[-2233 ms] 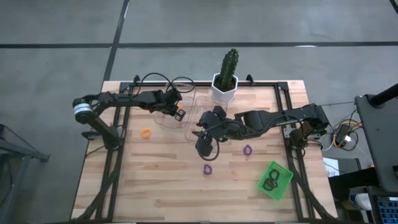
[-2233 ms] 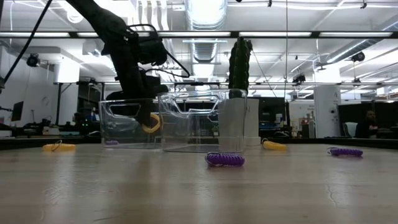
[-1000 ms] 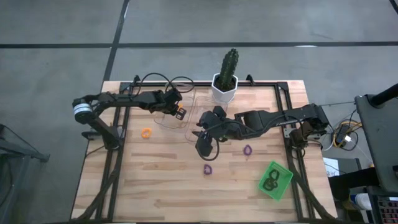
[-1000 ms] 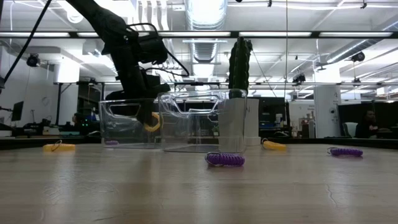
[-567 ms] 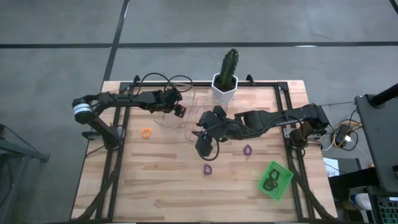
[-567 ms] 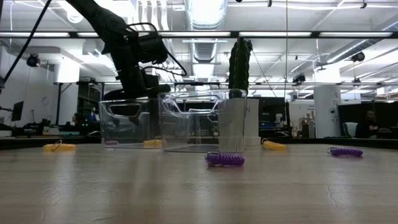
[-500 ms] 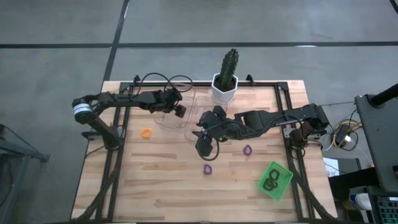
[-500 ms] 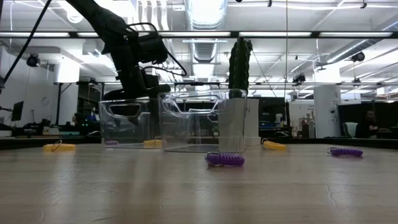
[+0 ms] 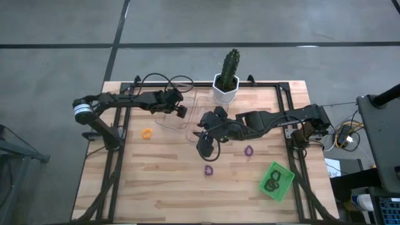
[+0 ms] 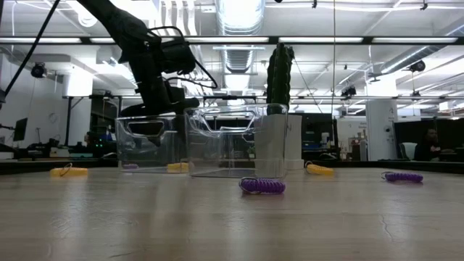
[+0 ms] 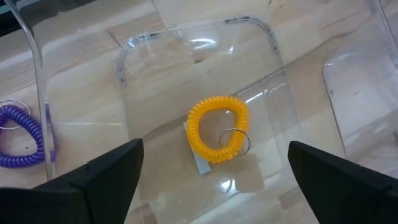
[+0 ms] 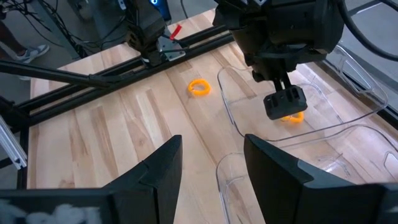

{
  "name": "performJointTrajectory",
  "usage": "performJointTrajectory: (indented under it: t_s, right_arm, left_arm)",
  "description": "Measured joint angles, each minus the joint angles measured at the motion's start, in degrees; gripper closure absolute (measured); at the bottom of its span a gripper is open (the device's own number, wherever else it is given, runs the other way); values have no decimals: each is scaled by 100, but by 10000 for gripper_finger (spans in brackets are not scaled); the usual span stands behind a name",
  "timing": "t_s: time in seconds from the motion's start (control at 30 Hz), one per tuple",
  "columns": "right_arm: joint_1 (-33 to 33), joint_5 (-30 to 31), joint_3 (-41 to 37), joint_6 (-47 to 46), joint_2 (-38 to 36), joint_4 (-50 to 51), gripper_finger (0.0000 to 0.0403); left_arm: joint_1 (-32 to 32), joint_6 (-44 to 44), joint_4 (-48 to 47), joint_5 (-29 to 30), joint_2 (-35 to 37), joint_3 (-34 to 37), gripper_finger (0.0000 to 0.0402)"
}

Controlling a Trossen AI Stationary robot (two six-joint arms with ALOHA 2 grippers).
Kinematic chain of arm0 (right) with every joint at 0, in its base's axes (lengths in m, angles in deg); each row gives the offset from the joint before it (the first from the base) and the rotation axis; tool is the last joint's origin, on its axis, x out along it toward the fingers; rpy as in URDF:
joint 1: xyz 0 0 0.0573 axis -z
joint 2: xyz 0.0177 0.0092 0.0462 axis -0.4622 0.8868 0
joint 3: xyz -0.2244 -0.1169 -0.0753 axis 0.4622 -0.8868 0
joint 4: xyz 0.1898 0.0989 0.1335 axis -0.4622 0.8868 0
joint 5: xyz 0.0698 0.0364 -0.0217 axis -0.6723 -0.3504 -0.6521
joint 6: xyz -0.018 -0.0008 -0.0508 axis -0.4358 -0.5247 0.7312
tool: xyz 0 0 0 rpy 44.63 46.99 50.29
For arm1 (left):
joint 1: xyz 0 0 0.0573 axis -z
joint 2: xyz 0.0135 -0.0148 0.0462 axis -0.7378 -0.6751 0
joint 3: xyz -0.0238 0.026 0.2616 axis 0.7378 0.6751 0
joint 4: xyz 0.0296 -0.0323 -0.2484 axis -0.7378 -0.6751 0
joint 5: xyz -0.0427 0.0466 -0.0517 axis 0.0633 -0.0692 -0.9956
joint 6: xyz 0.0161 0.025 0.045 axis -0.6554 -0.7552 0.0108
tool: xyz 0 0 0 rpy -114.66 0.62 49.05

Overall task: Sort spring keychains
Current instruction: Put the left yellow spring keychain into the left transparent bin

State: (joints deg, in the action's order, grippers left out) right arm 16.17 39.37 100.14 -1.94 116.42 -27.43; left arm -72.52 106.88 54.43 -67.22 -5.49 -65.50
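Nearest, two purple coiled spring keychains (image 9: pixel 208 170) lie on the wooden table (image 9: pixel 156 181); one orange coil (image 9: pixel 147 134) lies farther left. Beyond, the left gripper (image 9: pixel 181 112), fingers spread wide, hovers over one clear plastic bin (image 11: pixel 186 74) holding one orange spring keychain (image 11: pixel 217 129).

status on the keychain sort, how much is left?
Done: one orange keychain lies in the clear bin under the left gripper, its jaws open and empty; black ones sit in the green tray. In hand: nothing visible; the right gripper hangs above the table. Left: an orange keychain and two purple keychains on the table, possibly more.
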Motion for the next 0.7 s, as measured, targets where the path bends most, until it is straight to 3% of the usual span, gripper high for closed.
performJointTrajectory:
  t_s: [0.2,0.37,0.43,0.6,0.7]
  right_arm:
    - [0,-1,0,0,0,0,234]
    - [0,-1,0,0,0,-1,234]
    - [0,-1,0,0,0,-1,234]
    - [2,-1,0,0,0,-1,234]
    - [2,-1,0,0,0,-6,234]
  left_arm:
    - [1,448,14,-257,10,-2,10]
    - [15,-315,-483,-788,158,-317,9]
    - [34,-324,-875,-690,328,-525,9]
    - [55,-184,-2065,238,1016,-1099,9]
    - [133,139,-2807,384,1485,-1358,9]
